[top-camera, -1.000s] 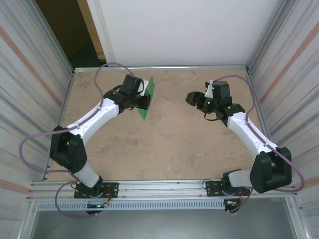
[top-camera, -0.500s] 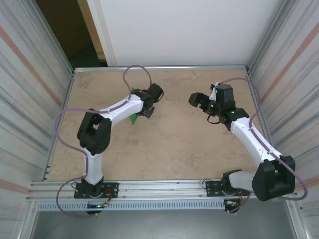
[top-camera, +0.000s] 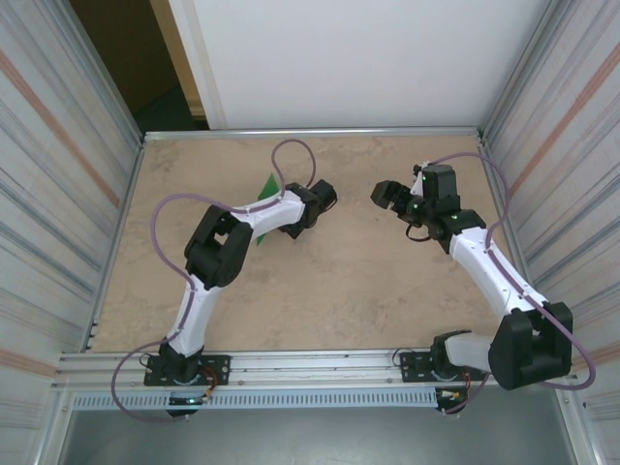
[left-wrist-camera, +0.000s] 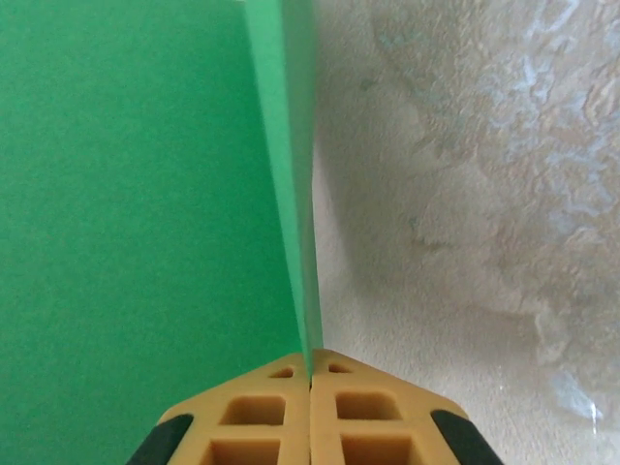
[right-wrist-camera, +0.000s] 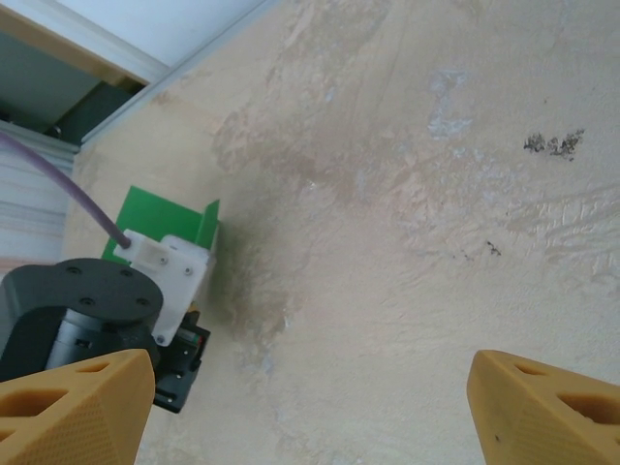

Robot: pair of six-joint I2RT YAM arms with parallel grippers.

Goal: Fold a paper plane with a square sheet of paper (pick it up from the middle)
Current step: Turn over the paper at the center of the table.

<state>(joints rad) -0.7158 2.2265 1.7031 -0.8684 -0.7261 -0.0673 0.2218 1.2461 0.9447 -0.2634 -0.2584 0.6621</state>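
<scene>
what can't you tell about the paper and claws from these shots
paper shape and creases: top view, the left arm covers most of it.
paper's extent: left wrist view, cut off by the left and top edges.
layers pinched by the left claw: left wrist view, edge-on, too thin to count.
paper's lower part: right wrist view, hidden behind the left arm.

The table [top-camera: 329,291] — tan, marbled, edged in metal — bears a few small dark specks [right-wrist-camera: 552,143].
</scene>
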